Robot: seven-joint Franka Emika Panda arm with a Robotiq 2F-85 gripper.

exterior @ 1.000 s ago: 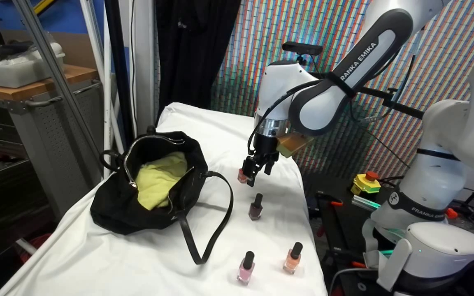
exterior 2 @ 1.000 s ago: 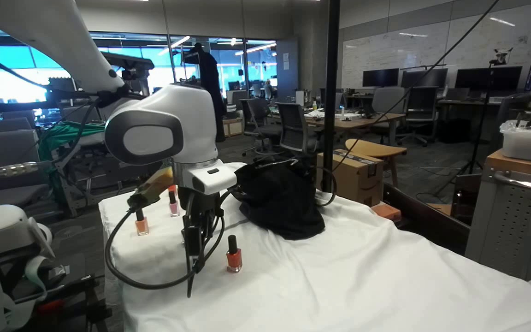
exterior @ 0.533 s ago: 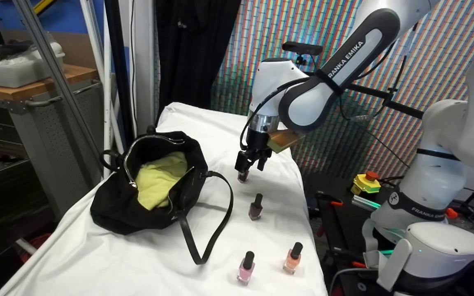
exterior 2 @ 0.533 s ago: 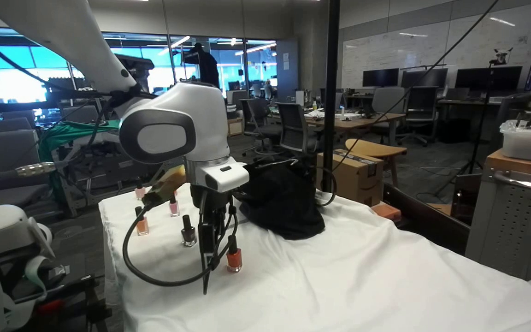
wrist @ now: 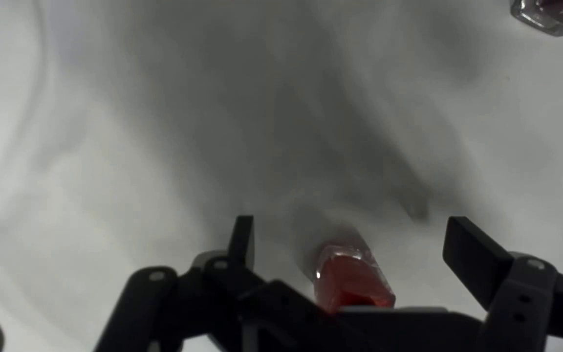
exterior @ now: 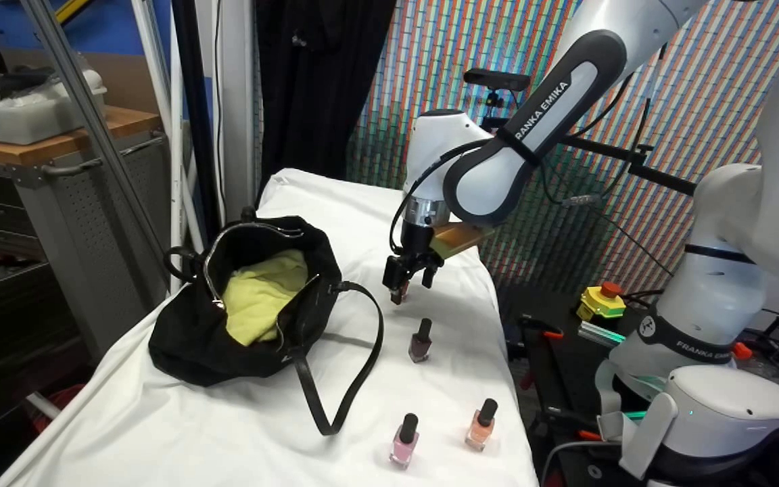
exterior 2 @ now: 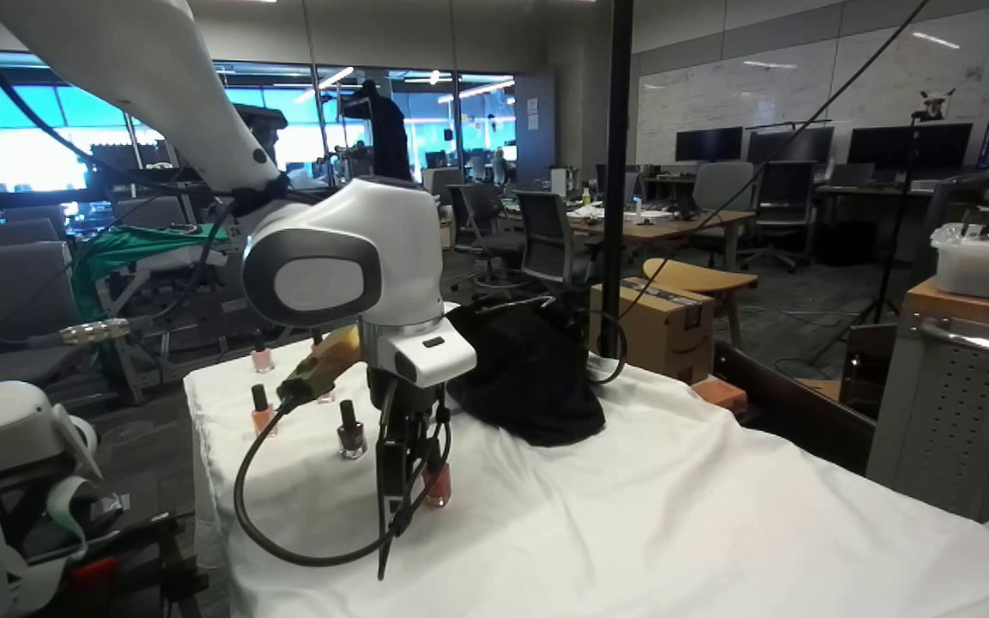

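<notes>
My gripper is open, with its fingers spread on either side of a red nail polish bottle in the wrist view. The fingers and gripper body hide the bottle's cap there. In both exterior views the gripper is low over the white cloth, and the red bottle stands partly hidden behind it. I cannot tell whether a finger touches it. A dark nail polish bottle stands upright close by; its base shows in a corner of the wrist view.
A black handbag holding a yellow cloth stands open beside the bottles, its strap looping onto the table. Mauve and orange bottles stand nearer that camera. A pale pink bottle stands at the table's far edge.
The arm has moved sideways toward the red bottle, leftward in one exterior picture and rightward in another, then dropped slightly. The gripper now covers part of the red bottle. Bottles and bag stay put.
</notes>
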